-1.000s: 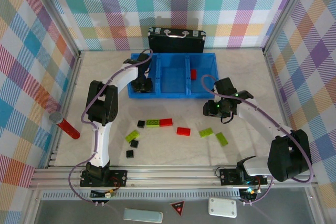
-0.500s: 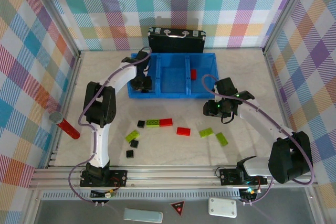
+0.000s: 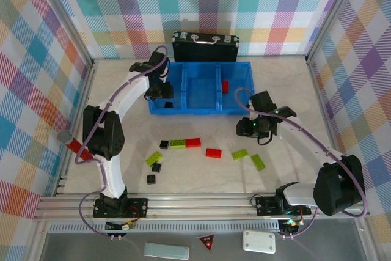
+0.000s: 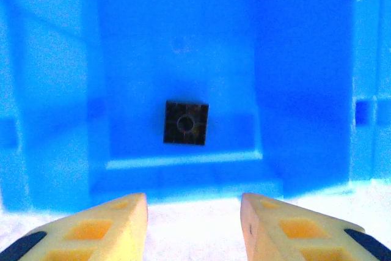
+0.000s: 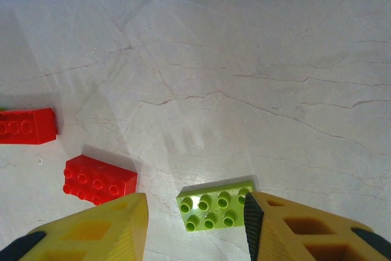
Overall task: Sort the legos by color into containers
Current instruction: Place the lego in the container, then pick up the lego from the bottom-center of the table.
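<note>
Left claw (image 4: 194, 203) pulls back from the tray (image 3: 201, 112), spread, empty; black brick (image 4: 186, 123) sits in its left bay. Right claw (image 5: 195, 206), spread too, hangs above a green brick (image 5: 217, 206): centre over it before dropping.

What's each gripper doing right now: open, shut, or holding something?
Left gripper: open, holding nothing.
Right gripper: open, holding nothing.

It is a robot lab cell; plaid cloth walls (image 3: 36, 59) on an aluminium frame (image 3: 201, 203) enclose the table (image 3: 293, 77) from 9 to 3 o'clock.
</note>
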